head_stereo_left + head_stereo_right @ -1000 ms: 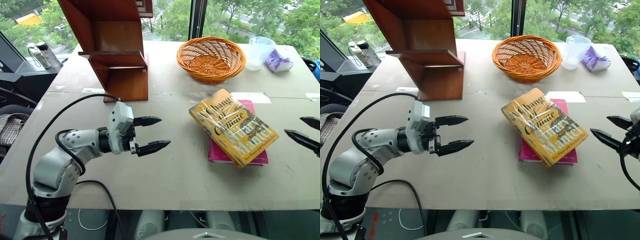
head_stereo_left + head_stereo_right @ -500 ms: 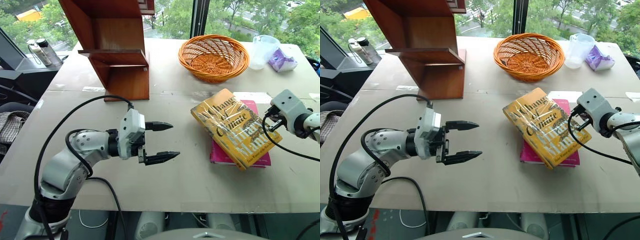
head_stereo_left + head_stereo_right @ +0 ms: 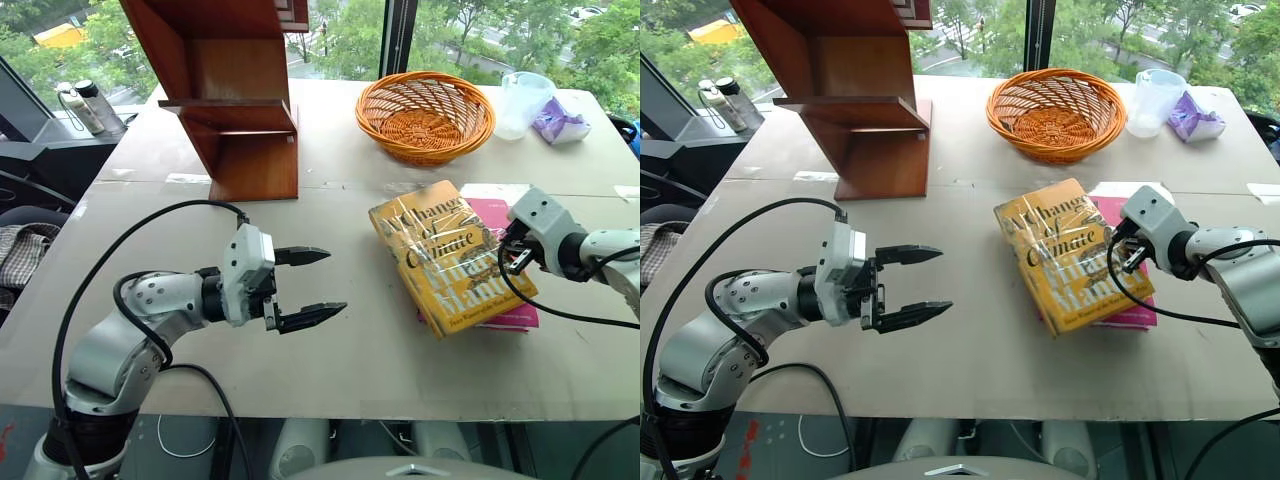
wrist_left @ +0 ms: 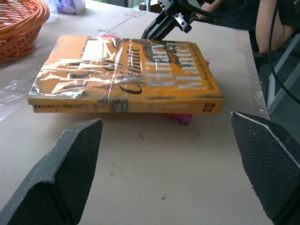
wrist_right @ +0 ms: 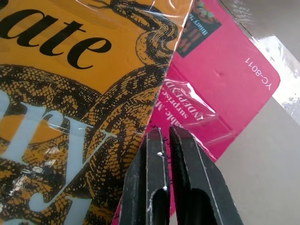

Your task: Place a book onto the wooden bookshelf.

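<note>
So the yellow book (image 3: 452, 256) is lying flat on the desk (image 3: 350, 370), cover up, stacked on top of a pink book (image 3: 505, 300) that peeks out on its right side and at the near corner. The right gripper (image 5: 165, 136) is right at the yellow book's right-hand edge, fingers pinched fully together with nothing between them, tips sitting just where the yellow cover ends and the pink one starts showing; can't really tell if the tips are touching the cover or just hovering over it. The left gripper (image 3: 312, 286) is well off to the left of the books, hanging above bare desk with its fingers spread wide and empty, pointing across toward the book's spine side. From the left wrist view you can see the whole long edge of the book facing it, with the right gripper on the far side. Further back on the desk, the wooden bookshelf (image 3: 235, 100) stands at the left, and an orange wicker basket (image 3: 425, 115) sits behind the books, near a clear plastic cup (image 3: 522, 100).
</note>
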